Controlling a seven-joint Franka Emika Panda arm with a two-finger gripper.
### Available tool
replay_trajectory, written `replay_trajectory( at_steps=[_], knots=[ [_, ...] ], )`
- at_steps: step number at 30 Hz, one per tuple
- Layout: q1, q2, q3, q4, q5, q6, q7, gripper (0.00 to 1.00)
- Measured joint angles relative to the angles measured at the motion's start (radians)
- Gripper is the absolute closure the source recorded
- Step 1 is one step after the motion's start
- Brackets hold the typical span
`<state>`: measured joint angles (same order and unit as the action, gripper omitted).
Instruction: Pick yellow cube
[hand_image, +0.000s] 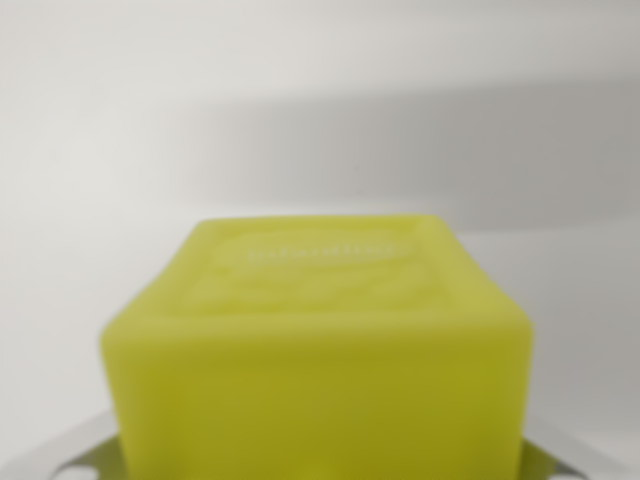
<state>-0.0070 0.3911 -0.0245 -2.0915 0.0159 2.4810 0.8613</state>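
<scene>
**A:** One yellow cube (318, 370) fills the bottom middle of the wrist view, super close and blurry. Some embossed relief on its top face, can't read it.

**B:** And the gripper (320, 462)?

**A:** Only grey metal bits poke out at the bottom corners, either side of the cube. Whether they're clamped on it or loose, can't tell. Behind it, plain white surface (300, 120) with a soft shadow.
</scene>
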Motion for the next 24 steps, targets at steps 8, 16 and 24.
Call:
replay_trajectory(
  at_steps=[8, 16, 24],
  knots=[
    [0.0, -0.038, 0.0, 0.002, -0.002, -0.041, 0.001, 1.0],
    [0.0, -0.075, 0.0, 0.008, -0.004, -0.084, 0.003, 1.0],
    [-0.001, -0.109, 0.0, 0.018, -0.006, -0.127, 0.004, 1.0]
  ],
)
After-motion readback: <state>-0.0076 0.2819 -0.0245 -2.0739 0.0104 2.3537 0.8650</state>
